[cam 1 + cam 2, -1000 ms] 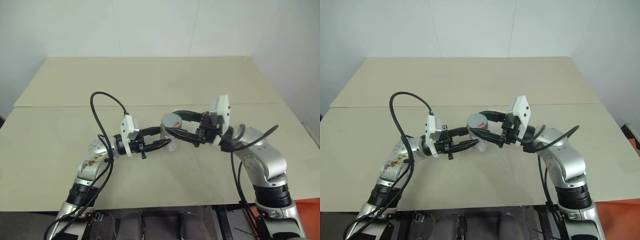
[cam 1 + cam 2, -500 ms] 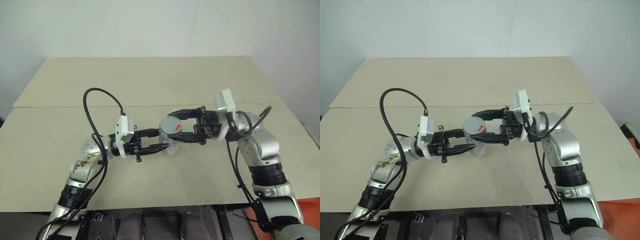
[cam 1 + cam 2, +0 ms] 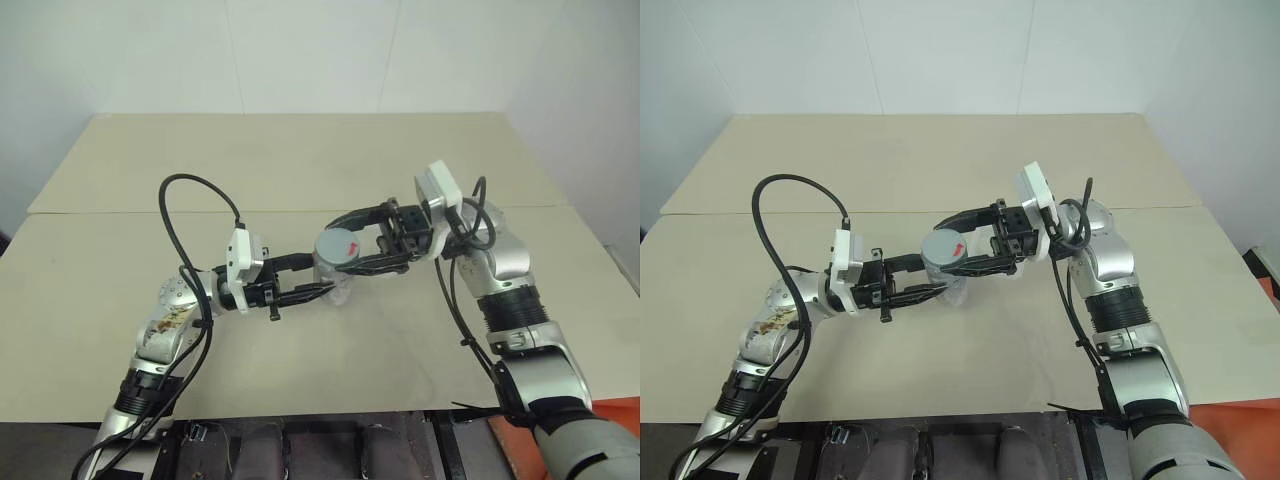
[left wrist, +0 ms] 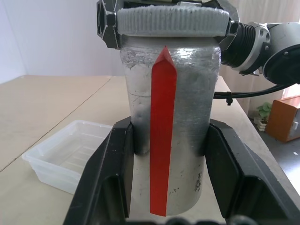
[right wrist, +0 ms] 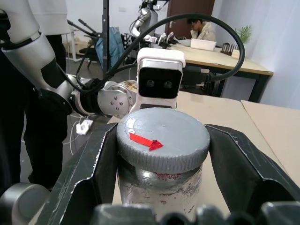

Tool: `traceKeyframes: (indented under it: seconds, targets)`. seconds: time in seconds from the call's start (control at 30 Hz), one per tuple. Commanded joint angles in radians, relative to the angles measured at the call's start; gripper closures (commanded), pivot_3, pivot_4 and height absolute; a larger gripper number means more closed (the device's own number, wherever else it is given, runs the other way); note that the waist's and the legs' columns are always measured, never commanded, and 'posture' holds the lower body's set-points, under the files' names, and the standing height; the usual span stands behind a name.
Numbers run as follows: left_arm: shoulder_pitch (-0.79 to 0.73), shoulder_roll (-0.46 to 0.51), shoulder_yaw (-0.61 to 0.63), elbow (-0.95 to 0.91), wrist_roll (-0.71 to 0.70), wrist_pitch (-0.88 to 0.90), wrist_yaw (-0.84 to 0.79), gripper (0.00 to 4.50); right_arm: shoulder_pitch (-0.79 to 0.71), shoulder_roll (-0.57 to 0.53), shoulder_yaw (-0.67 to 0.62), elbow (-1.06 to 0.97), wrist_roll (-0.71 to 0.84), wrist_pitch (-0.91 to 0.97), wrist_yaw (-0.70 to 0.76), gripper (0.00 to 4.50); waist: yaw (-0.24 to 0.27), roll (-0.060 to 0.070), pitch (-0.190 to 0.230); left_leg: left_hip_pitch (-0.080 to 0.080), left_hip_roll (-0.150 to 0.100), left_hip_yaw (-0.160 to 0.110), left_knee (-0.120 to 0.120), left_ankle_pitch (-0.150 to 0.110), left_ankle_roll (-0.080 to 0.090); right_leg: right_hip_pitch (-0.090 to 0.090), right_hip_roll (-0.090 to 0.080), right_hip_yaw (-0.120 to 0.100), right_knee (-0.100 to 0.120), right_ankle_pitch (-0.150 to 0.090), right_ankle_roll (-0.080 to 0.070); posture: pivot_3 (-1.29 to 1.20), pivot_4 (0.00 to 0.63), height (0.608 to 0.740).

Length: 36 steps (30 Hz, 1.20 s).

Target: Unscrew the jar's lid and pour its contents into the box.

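The jar (image 3: 341, 287) hangs upright above the table (image 3: 300, 160), a red strip running down its frosted side (image 4: 162, 140). My left gripper (image 3: 322, 280) is shut on its body, one black finger (image 4: 117, 178) on each side. From the opposite side my right gripper (image 3: 346, 246) is shut on the grey lid (image 3: 338, 247), which bears a red mark (image 5: 145, 141) on top. The contents cannot be made out through the jar's wall. In the left wrist view the clear box (image 4: 65, 157) lies on the table beyond the jar.
A seam (image 3: 150, 211) crosses the beige table from side to side. White walls stand behind its far edge. Cables loop off both wrists (image 3: 190, 200). In the right wrist view a person (image 5: 202, 29) sits at a desk far off.
My right wrist has swung round the lid, the hand moving slightly up. The jar and my left gripper have moved slightly up and to the left.
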Motion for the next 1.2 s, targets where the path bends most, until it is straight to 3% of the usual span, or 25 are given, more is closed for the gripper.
traceKeyframes:
  seconds: [0.03, 0.13, 0.37, 0.67, 0.93, 1.13, 1.2]
  targets:
    - [-0.010, -0.021, -0.021, -0.029, -0.006, -0.021, -0.007, 2.61, -0.037, 0.004, -0.014, 0.015, -0.025, -0.053, 0.043, 0.85, 0.000, 0.000, 0.000, 0.000, 0.000, 0.000, 0.000, 0.000, 0.000, 0.000, 0.000, 0.000, 0.000, 0.000, 0.000, 0.00, 0.150, 0.740]
    - [-0.006, -0.027, -0.023, -0.027, -0.003, -0.022, -0.006, 2.61, -0.012, 0.021, -0.044, -0.002, -0.032, -0.128, 0.016, 0.07, 0.001, 0.000, 0.000, 0.000, 0.000, 0.000, 0.000, 0.000, 0.000, 0.000, 0.000, 0.000, 0.000, 0.000, 0.000, 0.00, 0.150, 0.740]
    - [-0.009, -0.052, -0.027, -0.018, 0.012, -0.033, 0.018, 2.61, 0.113, 0.012, -0.101, -0.161, -0.047, -0.167, -0.128, 0.07, 0.005, 0.000, 0.000, -0.001, 0.000, 0.000, 0.000, 0.000, 0.000, 0.000, -0.001, 0.000, 0.001, 0.000, 0.000, 0.00, 0.150, 0.740]
    - [-0.018, -0.149, -0.055, 0.055, 0.149, -0.142, 0.175, 2.61, 0.348, -0.030, -0.155, -0.485, -0.117, -0.080, -0.462, 0.07, 0.012, 0.000, 0.000, 0.000, -0.001, 0.000, 0.000, 0.000, 0.000, 0.000, -0.001, 0.000, 0.000, 0.000, 0.000, 0.00, 0.150, 0.740]
    - [-0.044, -0.187, -0.078, 0.112, 0.249, -0.195, 0.275, 2.61, 0.511, 0.031, -0.142, -0.731, -0.242, 0.053, -0.847, 0.07, 0.013, 0.000, 0.000, 0.000, 0.000, -0.001, 0.000, 0.000, 0.000, 0.000, -0.001, 0.000, -0.001, 0.000, 0.000, 0.00, 0.150, 0.740]
    - [-0.063, -0.199, -0.097, 0.165, 0.312, -0.247, 0.318, 2.61, 0.605, 0.060, -0.093, -0.802, -0.358, 0.032, -0.961, 0.07, 0.012, 0.000, 0.000, -0.001, -0.002, 0.000, 0.000, 0.000, 0.000, 0.000, -0.001, 0.000, -0.001, 0.000, 0.000, 0.00, 0.150, 0.740]
    - [-0.073, -0.200, -0.100, 0.180, 0.314, -0.250, 0.314, 2.61, 0.592, 0.096, -0.108, -0.819, -0.309, 0.088, -1.003, 0.07, 0.012, 0.000, 0.000, -0.001, -0.002, 0.000, 0.000, 0.000, 0.000, 0.000, -0.001, 0.000, 0.000, 0.000, 0.000, 0.00, 0.150, 0.740]
